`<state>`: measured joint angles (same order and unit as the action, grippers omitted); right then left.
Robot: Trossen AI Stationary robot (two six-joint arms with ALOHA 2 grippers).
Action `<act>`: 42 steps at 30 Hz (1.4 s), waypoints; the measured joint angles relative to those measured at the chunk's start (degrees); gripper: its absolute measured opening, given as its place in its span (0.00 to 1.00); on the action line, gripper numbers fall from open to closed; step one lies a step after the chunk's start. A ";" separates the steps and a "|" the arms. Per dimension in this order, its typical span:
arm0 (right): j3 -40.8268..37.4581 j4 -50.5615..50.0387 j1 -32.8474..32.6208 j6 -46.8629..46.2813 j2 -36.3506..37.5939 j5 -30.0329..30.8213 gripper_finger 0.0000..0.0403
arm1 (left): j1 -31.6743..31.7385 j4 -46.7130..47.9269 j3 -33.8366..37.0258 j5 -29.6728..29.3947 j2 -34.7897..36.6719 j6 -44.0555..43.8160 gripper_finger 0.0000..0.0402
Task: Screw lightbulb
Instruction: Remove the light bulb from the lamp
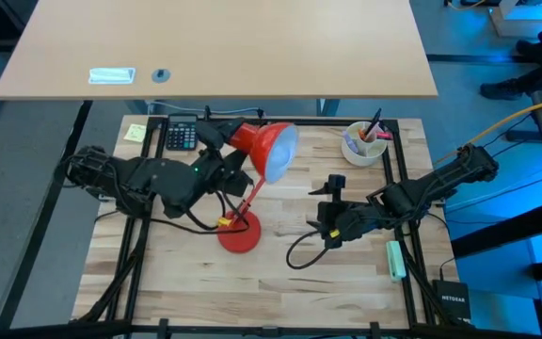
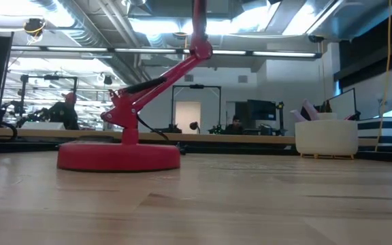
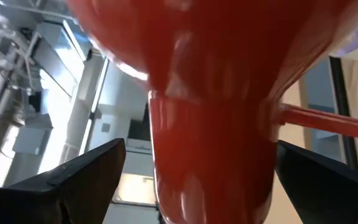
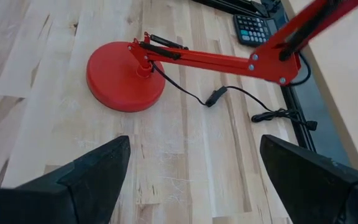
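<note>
Nowhere in these views does the lightbulb show. Left gripper (image 1: 240,149) stands with jaws wide around the red lamp shade (image 1: 271,147) near the bench's (image 1: 346,282) far edge; right gripper (image 1: 332,188), jaws wide and empty, hovers mid-bench.

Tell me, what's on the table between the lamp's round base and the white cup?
Between the base and the cup, the high view shows the open right gripper above otherwise bare wood.
</note>
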<state>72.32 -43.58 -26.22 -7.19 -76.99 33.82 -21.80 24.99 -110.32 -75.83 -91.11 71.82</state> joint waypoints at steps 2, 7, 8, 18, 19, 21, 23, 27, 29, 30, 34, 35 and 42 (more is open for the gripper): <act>0.00 0.04 0.00 -0.01 0.00 -0.01 0.90 | 0.58 -0.12 0.00 0.99 0.00 1.11 0.98; -0.01 0.07 0.00 -0.01 0.00 -0.97 0.90 | 1.39 -0.17 0.00 1.11 0.00 0.15 0.97; -0.01 0.10 0.00 -0.01 0.00 -0.99 0.90 | 1.35 -0.17 0.00 1.13 0.00 0.03 0.95; -0.01 0.23 0.00 0.01 0.00 -4.51 0.90 | 1.13 0.18 0.00 2.38 -0.02 -0.05 0.69; -0.01 0.25 0.00 -0.01 0.00 -4.63 0.90 | 1.13 0.18 0.00 2.38 -0.02 -0.23 0.67; -0.01 0.28 0.00 0.01 0.00 -5.03 0.90 | 1.08 0.18 0.00 2.59 -0.02 -0.29 0.63; -0.01 1.04 0.00 0.91 -0.02 -5.00 0.90 | 1.07 0.20 0.00 2.61 -0.02 -0.58 0.61; 1.30 0.86 0.02 4.63 0.18 -4.96 0.90 | 1.13 0.22 0.00 2.59 -0.05 -1.13 0.62; 3.90 0.87 -0.07 4.69 1.34 -4.99 0.90 | 0.91 0.22 0.00 2.57 -0.07 -1.15 0.64; 5.59 1.07 -0.07 4.68 2.40 -4.98 0.90 | 0.74 0.20 0.00 2.57 -0.07 -1.15 0.64; 10.15 4.57 -0.04 3.12 6.64 -4.89 0.90 | 0.41 0.14 0.00 2.68 -0.07 -1.17 0.64; 10.55 7.16 0.00 1.66 7.53 -4.66 0.90 | 0.41 0.14 0.00 2.70 -0.07 -1.27 0.64; 10.94 22.88 -0.01 -3.49 10.27 -0.57 0.90 | 0.41 0.14 0.00 2.75 -0.07 -1.66 0.65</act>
<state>83.26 -20.70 -26.23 -10.69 -66.72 33.25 -21.39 25.12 -110.32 -73.08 -91.18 70.16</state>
